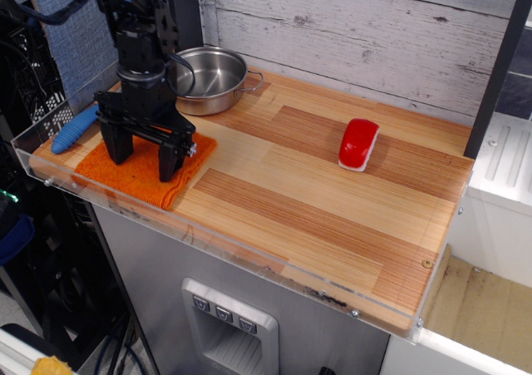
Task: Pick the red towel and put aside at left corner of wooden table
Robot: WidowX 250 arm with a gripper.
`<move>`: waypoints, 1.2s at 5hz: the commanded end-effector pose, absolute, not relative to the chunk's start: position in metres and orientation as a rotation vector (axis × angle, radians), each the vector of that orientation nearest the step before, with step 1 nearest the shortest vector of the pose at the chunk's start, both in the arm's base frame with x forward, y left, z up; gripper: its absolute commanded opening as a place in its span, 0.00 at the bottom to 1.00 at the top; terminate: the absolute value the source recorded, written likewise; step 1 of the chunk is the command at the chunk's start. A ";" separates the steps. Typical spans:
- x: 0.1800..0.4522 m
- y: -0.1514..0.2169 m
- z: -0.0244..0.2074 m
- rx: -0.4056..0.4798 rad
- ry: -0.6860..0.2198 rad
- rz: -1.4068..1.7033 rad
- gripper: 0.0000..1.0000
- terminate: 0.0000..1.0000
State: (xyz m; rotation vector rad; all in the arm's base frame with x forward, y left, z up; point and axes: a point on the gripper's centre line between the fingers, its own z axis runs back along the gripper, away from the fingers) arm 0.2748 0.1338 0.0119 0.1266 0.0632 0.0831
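Observation:
The red towel point(137, 175), an orange knitted cloth, lies flat at the front left corner of the wooden table point(332, 209), against the clear rim. My black gripper point(140, 159) points straight down over the towel, its two fingers spread wide with their tips resting on or just above the cloth. Nothing is held between the fingers.
A steel pot point(208, 77) stands just behind the gripper at the back left. A blue-handled spoon point(75, 130) lies at the left edge beside the towel. A small glossy red-and-white block point(358, 144) sits at the middle right. A grey plank wall point(374, 34) backs the table.

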 end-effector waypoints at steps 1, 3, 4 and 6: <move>0.286 0.125 0.067 0.102 -0.070 0.037 1.00 0.00; 0.297 0.136 0.093 0.086 -0.093 0.029 1.00 0.00; 0.296 0.128 0.115 0.111 -0.108 -0.042 1.00 0.00; 0.292 0.112 0.144 0.126 -0.148 -0.116 1.00 0.00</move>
